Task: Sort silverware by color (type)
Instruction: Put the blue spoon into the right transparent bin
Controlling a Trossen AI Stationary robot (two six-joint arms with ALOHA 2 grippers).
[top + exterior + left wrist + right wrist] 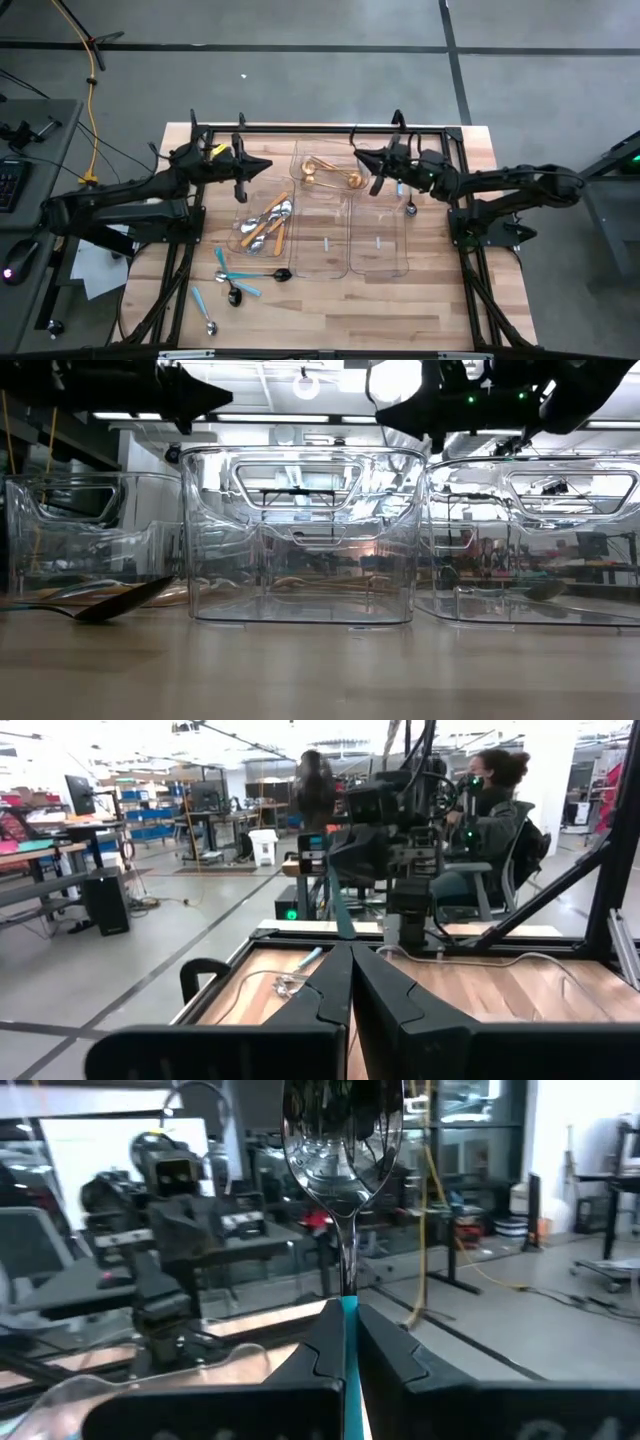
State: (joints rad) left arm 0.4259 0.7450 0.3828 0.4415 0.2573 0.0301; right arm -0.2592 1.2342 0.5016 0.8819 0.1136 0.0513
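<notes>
A silver spoon [342, 1155] with a light-blue handle is being held upright, pinched in the right gripper [347, 1342], above the far clear trays [326, 170]. The left gripper [262, 167] is being kept closed and empty, raised beside the trays.

Desk [330, 300]: pale wood planks, visible grain, smooth matt finish. Frame around it [455, 135]: black metal tubing, dull.

Trays [298, 540]: clear hard plastic, glossy; ceiling lights are reflected in the walls.

Gold spoons [325, 176]: polished metal, warm shine. Orange-handled spoons [265, 225]: bright silver metal bowls, matt coloured handles.

Spoon held in the right gripper [345, 1345]: mirror-polished metal bowl [343, 1140], the room is seen reflected in it; teal handle, smooth.

Dark spoon [110, 605] on the desk: dull dark finish, faint sheen.

Left gripper [350, 990]: black moulded plastic jaws, matt, slightly grainy.

Floor [300, 70]: grey, smooth, a low sheen is noted.
</notes>
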